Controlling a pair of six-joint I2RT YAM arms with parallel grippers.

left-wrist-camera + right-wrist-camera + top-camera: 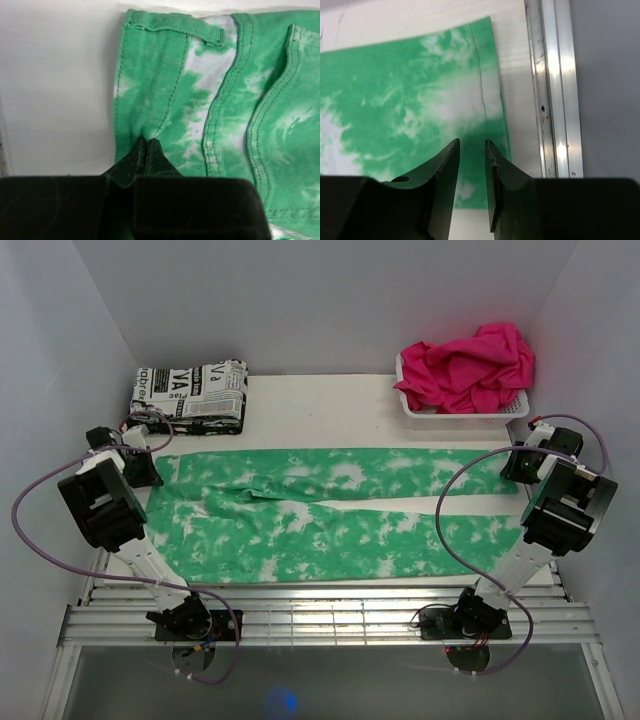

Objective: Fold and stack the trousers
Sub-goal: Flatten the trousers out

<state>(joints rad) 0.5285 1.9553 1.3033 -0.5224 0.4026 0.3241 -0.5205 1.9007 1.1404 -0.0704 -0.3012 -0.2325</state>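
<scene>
On the far left, the left gripper (146, 143) has its black fingers pressed tight together at the waistband edge of the mint-green, white-blotched cloth trousers (330, 515); I cannot tell if any cloth is pinched. Behind it lies a folded black-and-white newsprint-patterned cloth (190, 395). The trousers lie spread flat across the white table (320, 400), waist left, legs running right. At the back right, a hot-pink cloth (470, 365) is heaped in a white basket (460, 412). The right gripper (472, 144) hovers over the leg hem, jaws narrowly parted.
</scene>
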